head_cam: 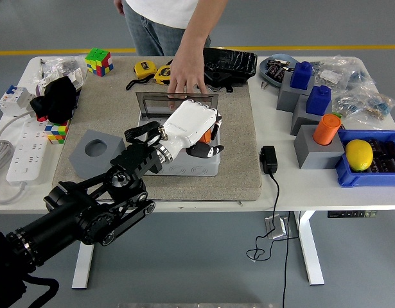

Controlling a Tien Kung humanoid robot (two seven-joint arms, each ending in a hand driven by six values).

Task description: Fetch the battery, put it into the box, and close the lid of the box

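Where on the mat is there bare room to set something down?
Free: the mat right of the box, toward the black adapter, and its near strip below the box. Crowded: the grey block at left, the person's hand behind the lid.

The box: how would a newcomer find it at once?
Find the tan mat in the table's middle. The box is the light grey case on it, under the robot's left hand. Unlike the darker grey block beside it, it has a clear lid raised, held by a person's hand.

The box [184, 163] sits on the mat [236, 138]; a person's hand [186, 76] behind it.
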